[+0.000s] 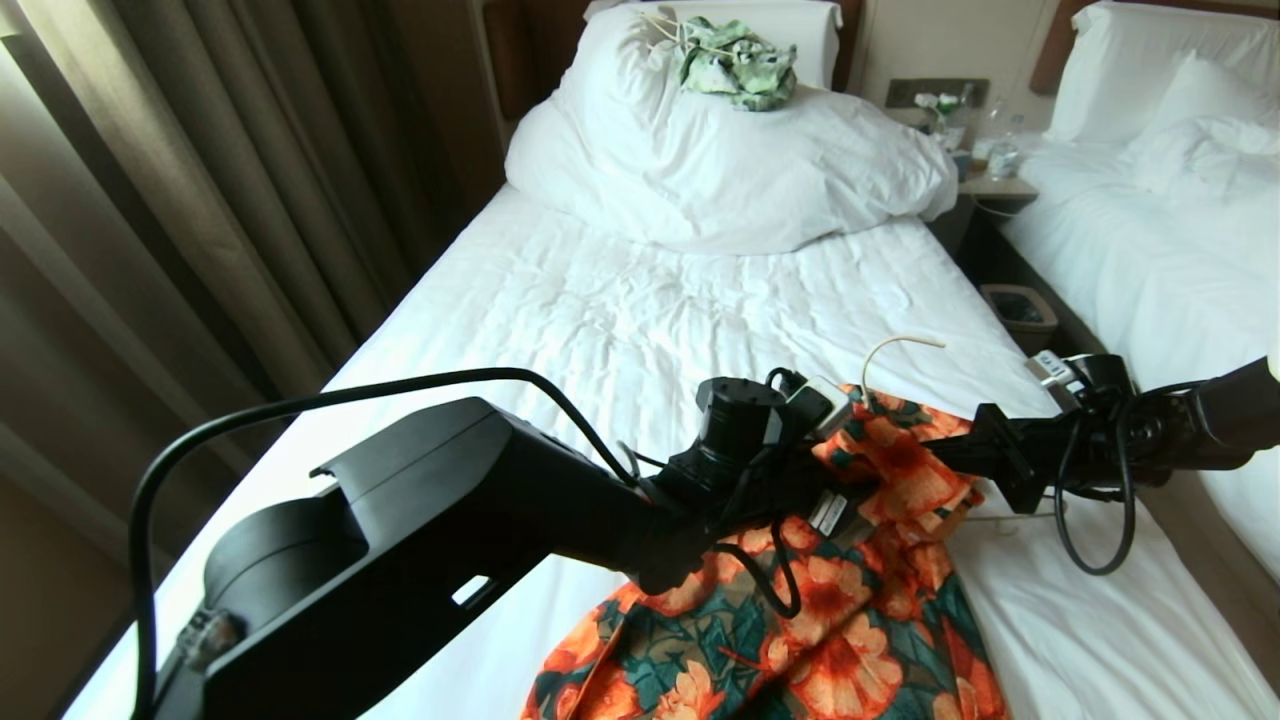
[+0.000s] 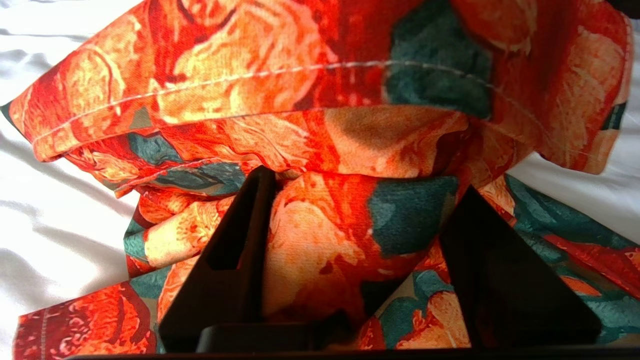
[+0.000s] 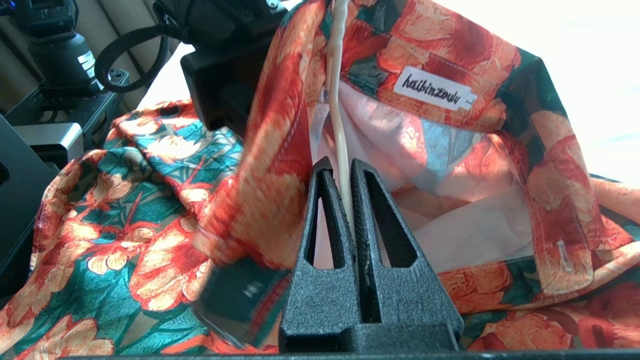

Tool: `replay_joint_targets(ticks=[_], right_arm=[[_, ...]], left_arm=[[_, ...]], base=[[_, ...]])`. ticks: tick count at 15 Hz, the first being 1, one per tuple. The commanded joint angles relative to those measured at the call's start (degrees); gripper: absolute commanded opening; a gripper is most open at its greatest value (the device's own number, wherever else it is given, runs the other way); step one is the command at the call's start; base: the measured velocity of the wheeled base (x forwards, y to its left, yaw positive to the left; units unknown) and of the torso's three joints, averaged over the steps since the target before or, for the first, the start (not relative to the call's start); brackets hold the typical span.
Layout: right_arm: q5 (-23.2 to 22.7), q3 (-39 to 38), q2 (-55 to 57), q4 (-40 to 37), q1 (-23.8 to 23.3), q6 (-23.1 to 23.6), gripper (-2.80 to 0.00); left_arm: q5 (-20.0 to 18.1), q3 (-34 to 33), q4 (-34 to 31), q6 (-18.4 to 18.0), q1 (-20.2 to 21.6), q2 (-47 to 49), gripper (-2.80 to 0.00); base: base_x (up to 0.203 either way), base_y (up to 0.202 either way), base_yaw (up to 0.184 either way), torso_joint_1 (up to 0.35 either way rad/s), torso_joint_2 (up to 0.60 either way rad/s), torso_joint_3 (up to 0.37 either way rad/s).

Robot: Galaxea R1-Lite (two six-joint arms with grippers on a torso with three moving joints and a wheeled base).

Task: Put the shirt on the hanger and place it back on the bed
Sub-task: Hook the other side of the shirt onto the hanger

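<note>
Flowers in orange and green cover the shirt (image 1: 850,600), which lies on the bed (image 1: 600,320) near its foot end, far from the white pillows. The hanger (image 3: 336,100) is partly inside the shirt. Its curved hook (image 1: 900,345) pokes out past the collar, toward the pillows.

The right hand (image 3: 344,180) has its two fingers pressed together on the thin wire of the hanger, just inside the open neck of the shirt. It looks like this hand holds the hanger steady so the cloth can be pulled over it.

The left hand (image 2: 350,200) is right at the shirt, on the side away from the right hand. Its fingers (image 2: 235,260) stand partly apart with a bunch of cloth between them, just under a stitched hem. I cannot tell if they pinch the cloth yet. This hand is probably there to tug the shoulder over the end of the hanger.

The shirt is bunched up, so it is not hung properly yet.
</note>
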State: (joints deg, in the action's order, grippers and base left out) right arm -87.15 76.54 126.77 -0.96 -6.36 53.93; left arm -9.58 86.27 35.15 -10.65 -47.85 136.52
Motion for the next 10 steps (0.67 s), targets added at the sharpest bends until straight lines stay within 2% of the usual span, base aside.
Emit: replay_joint_targets(ticks=[1,10], right_arm=[[-0.5,0.2,-0.6,0.0,-0.1,0.3,-2.8],[-0.5,0.0,-0.3,1.0,-1.1,0.2,-2.8]], left_arm=[[0.1,0.1,0.2,-0.1,-0.1,0.3,-2.8],[0.6,-0.1,0.5,0.2,-0.7,-0.6,-2.8]], base=[[0.0,0.0,0.0,0.0,0.0,0.0],[0.0,0.0,0.0,0.0,0.0,0.0]])
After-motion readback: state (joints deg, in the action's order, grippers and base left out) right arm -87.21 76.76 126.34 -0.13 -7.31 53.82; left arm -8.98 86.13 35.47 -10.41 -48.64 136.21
